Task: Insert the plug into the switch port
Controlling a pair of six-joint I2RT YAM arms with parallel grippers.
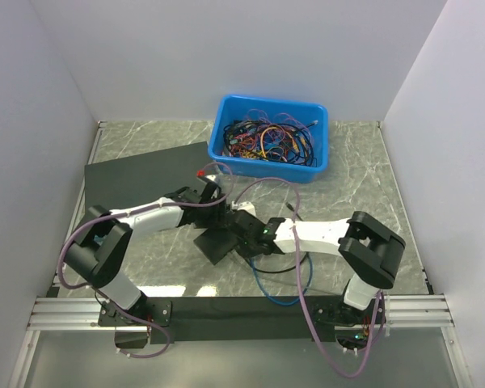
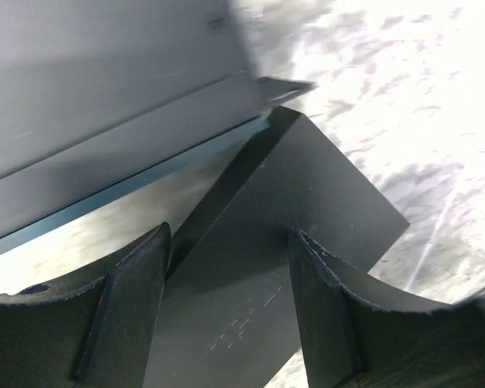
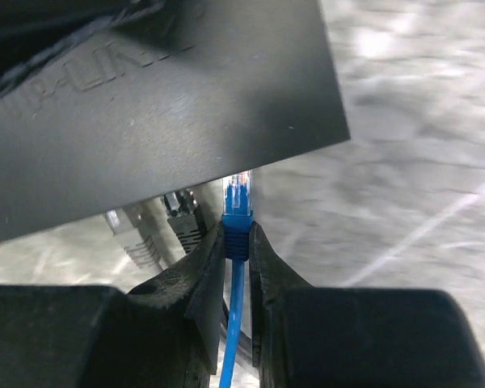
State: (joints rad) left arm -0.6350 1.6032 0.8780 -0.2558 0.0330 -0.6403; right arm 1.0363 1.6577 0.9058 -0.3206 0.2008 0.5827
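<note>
Evidently the right gripper [image 3: 238,242] is clamped narrow on the blue boot just behind the plug [image 3: 239,194], so the clear tip sticks out free and points straight at the near edge of the small black switch [image 3: 162,113]. The tip touches or almost touches that edge, just right of a black connector [image 3: 184,218] and a grey connector [image 3: 133,238] already seated there. The switch port itself is hidden under the edge, so alignment cannot be confirmed. The left gripper [image 2: 230,307] stands wide with one finger at the left edge of the switch and the other over its top face, probably to brace it against the push; whether they actually press it, I cannot tell. The blue cable [image 3: 234,323] trails back between the right jaws.
</note>
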